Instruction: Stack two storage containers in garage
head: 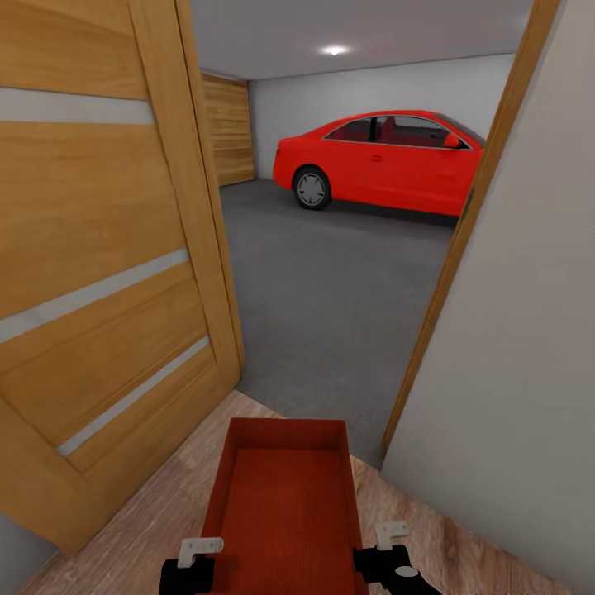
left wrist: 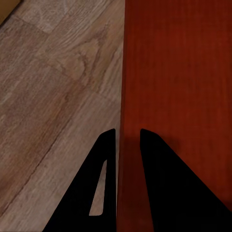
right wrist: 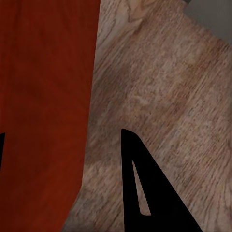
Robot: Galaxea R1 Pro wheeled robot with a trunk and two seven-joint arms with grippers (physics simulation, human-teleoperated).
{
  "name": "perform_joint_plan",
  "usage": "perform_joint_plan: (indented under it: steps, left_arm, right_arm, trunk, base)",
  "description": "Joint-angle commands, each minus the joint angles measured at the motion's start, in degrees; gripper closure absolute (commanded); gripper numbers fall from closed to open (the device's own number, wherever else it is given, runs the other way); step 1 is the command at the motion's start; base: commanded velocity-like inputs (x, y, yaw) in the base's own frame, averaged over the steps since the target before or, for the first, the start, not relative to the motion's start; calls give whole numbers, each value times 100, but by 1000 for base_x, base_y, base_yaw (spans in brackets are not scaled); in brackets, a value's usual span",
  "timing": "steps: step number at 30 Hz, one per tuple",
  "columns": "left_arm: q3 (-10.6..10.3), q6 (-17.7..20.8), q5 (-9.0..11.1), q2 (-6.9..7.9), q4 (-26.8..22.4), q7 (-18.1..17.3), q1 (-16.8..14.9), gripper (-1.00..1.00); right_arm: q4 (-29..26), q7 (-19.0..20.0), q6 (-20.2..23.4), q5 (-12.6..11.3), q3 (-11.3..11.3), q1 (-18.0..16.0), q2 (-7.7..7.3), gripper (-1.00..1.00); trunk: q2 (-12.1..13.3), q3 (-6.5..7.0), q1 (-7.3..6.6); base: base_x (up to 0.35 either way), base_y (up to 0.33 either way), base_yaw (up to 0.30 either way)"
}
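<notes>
Carrying storage container [head: 285,504] level between both grippers, above wood-plank floor [head: 140,529] at doorway. Left gripper [left wrist: 128,140] pinching left wall, fingers nearly closed on it. Right gripper [right wrist: 63,140] straddling right wall, gap wider. Am judging: keeping tub centred between door [head: 99,273] and frame [head: 463,240], heading for garage concrete floor [head: 330,289], red car [head: 380,161] beyond.

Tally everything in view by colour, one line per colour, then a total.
Orange-red: 1, the storage container held between left gripper and right gripper
Red: 1, the car
Wood-brown: 4, the open door, the door frame, the plank floor and the wood panelling in the garage
Total: 6
</notes>
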Motion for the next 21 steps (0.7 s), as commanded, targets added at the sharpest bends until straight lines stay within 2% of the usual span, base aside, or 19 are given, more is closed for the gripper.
perform_joint_plan:
  steps: [1,10,21]
  left_arm:
    - [30,-19,-11,4,-3,83,-5,100]
    - [30,-19,-11,4,-3,83,-5,100]
    - [30,-18,-11,4,-3,83,-5,100]
  right_arm:
    - [9,-58,-12,21,27,-4,-3,100]
    - [9,-57,-12,22,27,-4,-3,100]
    - [7,-56,-12,21,27,-4,-3,100]
  trunk:
    - [-2,-4,-1]
    - [-2,-4,-1]
    - [-2,-4,-1]
  base:
    - [0,0,-17]
    - [-134,0,-4]
    - [-19,2,0]
